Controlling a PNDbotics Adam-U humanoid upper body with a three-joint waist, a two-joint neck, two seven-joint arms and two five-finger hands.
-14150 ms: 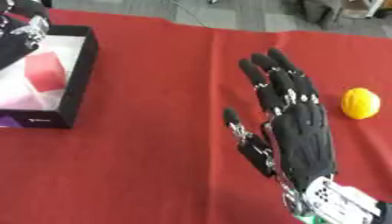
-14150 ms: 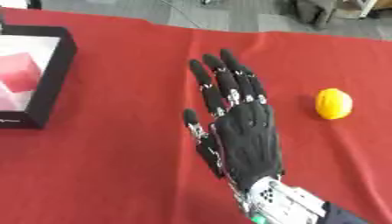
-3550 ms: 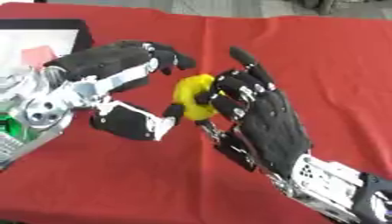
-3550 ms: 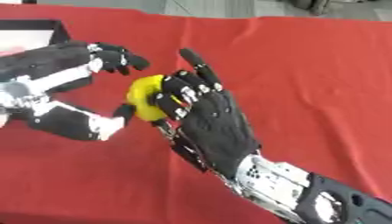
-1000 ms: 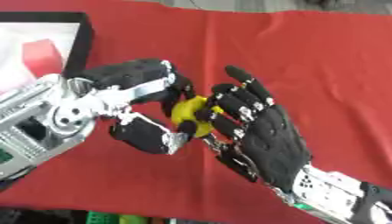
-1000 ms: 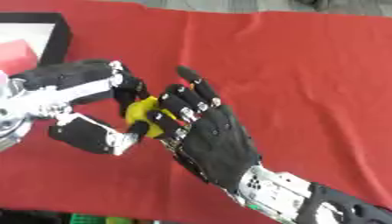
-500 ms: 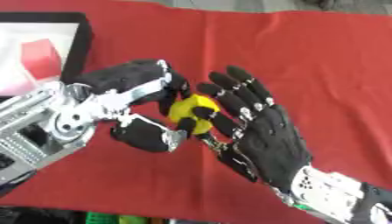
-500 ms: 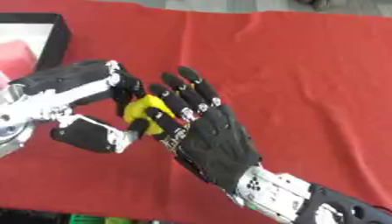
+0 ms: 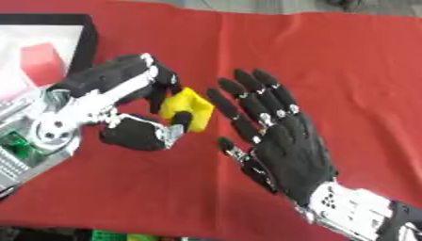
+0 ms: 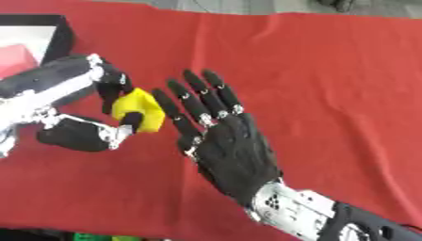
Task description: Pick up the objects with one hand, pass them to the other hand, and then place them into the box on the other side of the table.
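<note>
A small yellow object (image 9: 186,109) is pinched between the thumb and curled fingers of my left hand (image 9: 124,101), held above the red cloth at left of centre. My right hand (image 9: 276,136) stands just right of it, palm toward the object, fingers straight and spread, with a narrow gap between its fingertips and the yellow object. A black-walled box (image 9: 85,35) with a white floor sits at the upper left, and a pink-red block (image 9: 39,63) lies inside it.
A red cloth (image 9: 329,61) covers the table. My left forearm, silver and black, enters from the lower left. The table's front edge shows along the bottom, with something green below it (image 9: 111,235).
My right hand has let go of the yellow object and spread its fingers, drawing slightly right. My left hand now holds the object alone and has shifted it a little left.
</note>
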